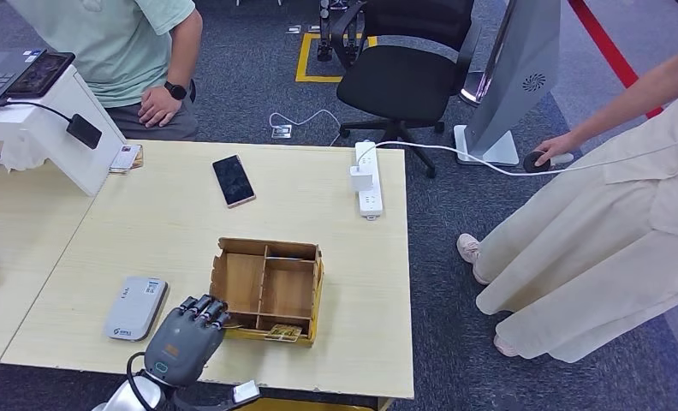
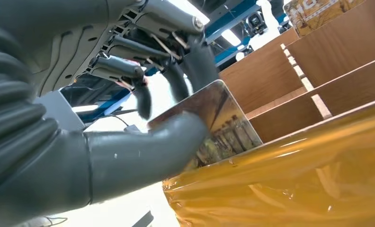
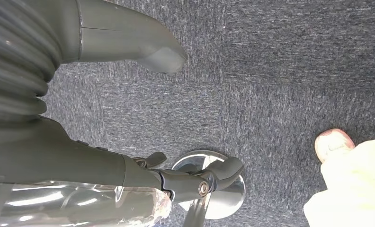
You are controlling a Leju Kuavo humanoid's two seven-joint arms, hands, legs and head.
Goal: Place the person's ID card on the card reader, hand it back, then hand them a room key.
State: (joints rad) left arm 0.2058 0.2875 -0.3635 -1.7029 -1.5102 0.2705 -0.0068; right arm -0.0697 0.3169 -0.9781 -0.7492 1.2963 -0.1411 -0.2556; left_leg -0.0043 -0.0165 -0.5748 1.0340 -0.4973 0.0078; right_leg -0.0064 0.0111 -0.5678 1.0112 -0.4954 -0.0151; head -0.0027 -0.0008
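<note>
A: Where is the left hand [image 1: 186, 336]?
B: It sits at the desk's [image 1: 190, 231] near edge, at the near left corner of the wooden divided box [image 1: 268, 288]. The left wrist view shows its thumb [image 2: 143, 153] and darker fingers [image 2: 198, 61] pinching a room key [image 2: 221, 125], a card with a printed picture, so the hand is closed on that card.

A: And where does the card lie relative to the box?
B: The card is at the box's near wall, which is wrapped in yellow tape; its lower edge is hidden behind that tape. More printed cards [image 1: 284, 332] lie in the box's near compartment.

A: The card reader?
B: The pale grey card reader [image 1: 135, 307] lies flat by the desk's near left part, just left of the hand and apart from it.

A: The right hand?
B: The right hand [image 3: 129, 47] hangs over grey carpet, holding nothing, thumb apart from its fingers.

A: What else is there?
B: A phone [image 1: 234, 180] lies face up toward the far edge, and a white power strip [image 1: 369, 178] lies along the right edge. A person in a green shirt [image 1: 121, 43] sits beyond the far left corner; another person in cream clothes [image 1: 609, 214] stands off the right side.
</note>
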